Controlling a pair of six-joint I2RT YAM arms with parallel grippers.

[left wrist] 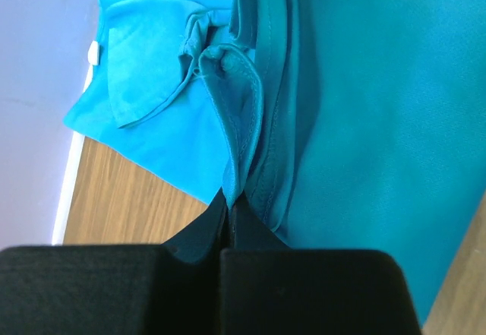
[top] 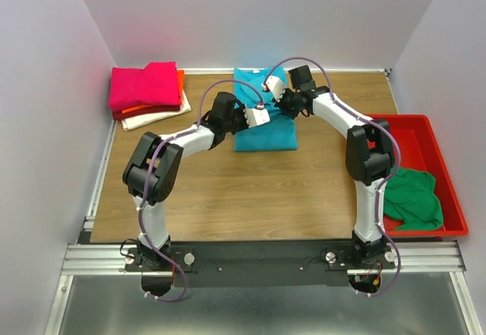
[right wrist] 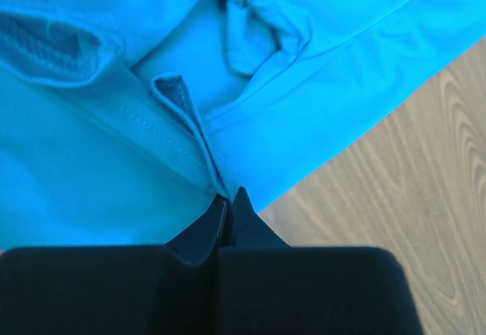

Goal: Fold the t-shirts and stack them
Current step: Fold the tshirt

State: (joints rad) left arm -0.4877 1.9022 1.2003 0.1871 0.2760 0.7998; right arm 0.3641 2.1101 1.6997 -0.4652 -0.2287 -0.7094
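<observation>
A teal t-shirt (top: pixel 266 134) lies partly folded at the back middle of the table. My left gripper (top: pixel 263 111) is over its middle, and in the left wrist view it (left wrist: pixel 230 198) is shut on a raised fold of the teal cloth (left wrist: pixel 364 84). The white neck label (left wrist: pixel 93 52) shows at the far edge. My right gripper (top: pixel 267 84) is at the right side of the shirt's middle. Seen from the right wrist, that gripper (right wrist: pixel 228 198) is shut on a stitched hem of the teal cloth (right wrist: pixel 76 168). A magenta t-shirt (top: pixel 144 83) tops an orange one (top: pixel 140 110) and a cream one (top: pixel 156 118), all folded.
A red tray (top: pixel 449 191) at the right edge holds a crumpled green t-shirt (top: pixel 414 198). The folded stack sits in the back left corner. Walls close the table on three sides. Bare wood (top: pixel 258 198) lies between the teal shirt and the arm bases.
</observation>
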